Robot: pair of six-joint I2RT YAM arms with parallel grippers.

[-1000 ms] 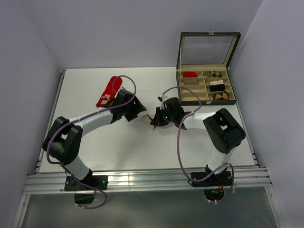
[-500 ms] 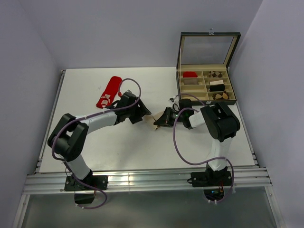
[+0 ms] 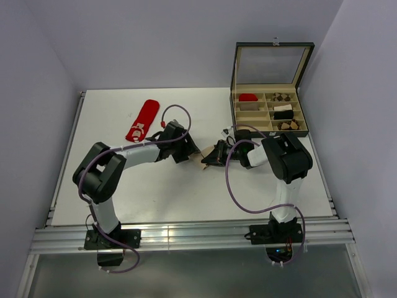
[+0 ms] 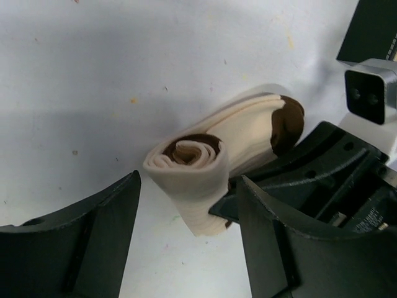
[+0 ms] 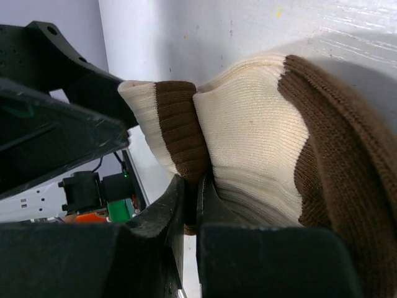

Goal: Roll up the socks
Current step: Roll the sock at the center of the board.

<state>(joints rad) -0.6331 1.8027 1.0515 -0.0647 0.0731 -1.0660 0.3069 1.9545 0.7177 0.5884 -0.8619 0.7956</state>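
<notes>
Cream sock (image 4: 192, 155) is rolled up mid-table, a spiral with brown at the core showing at the end facing my left wrist camera. The right gripper (image 5: 193, 186) is pressed together on it, pinching the roll's lower layers near the brown band. The left gripper (image 4: 189, 180) is spread, with one finger on each side of the roll and neither touching it as far as I can see.

Change over the last second: my left arm came down and slightly in toward the roll, and the left gripper (image 3: 188, 149) still sits just beside the right gripper (image 3: 214, 154), with the cream sock (image 3: 201, 160) between them. The right arm folded its elbow in; its pinch looks the same.

My read is that the cream roll is nearly done and the left is lining up to take or tuck it. The red sock lies flat and unrolled, well apart at the far left, so it's still to do.
</notes>
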